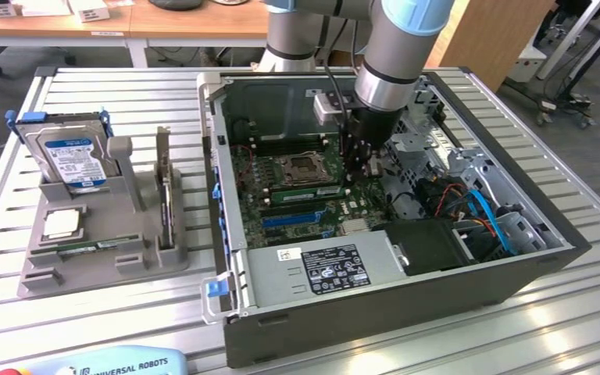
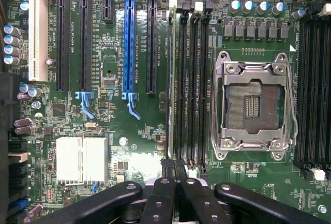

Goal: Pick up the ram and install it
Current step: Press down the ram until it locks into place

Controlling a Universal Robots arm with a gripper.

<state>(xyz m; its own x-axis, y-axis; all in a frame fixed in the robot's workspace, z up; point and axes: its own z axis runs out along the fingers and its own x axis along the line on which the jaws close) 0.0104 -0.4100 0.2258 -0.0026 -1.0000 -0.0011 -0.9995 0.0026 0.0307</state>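
One arm comes down steeply from the top of the exterior view into an open computer case (image 1: 405, 289) that lies on its side on the slatted tabletop (image 1: 550, 328). The arm's grey forearm stands nearly upright, and the black end effector (image 1: 361, 168) points straight down at the motherboard (image 1: 311, 215), just to the exterior view's right of the processor socket (image 1: 302, 166).

In the wrist view the end effector (image 2: 174, 168) has its two fingers pressed together, tips side by side with no real gap. They sit at the near end of the ram (image 2: 170, 79), which appears edge-on as a thin green strip standing in the memory slot nearest the blue expansion slot (image 2: 129, 43). Whether the tips pinch the stick or only rest against its end I cannot tell.

In the exterior view the ram (image 1: 305, 192) lies along the board just beside the socket, on the side nearer the blue slots, with the end effector over its end.

Close beside the case, at the exterior view's left, a grey holder (image 1: 123, 262) on the tabletop carries an upright hard drive (image 1: 71, 156).
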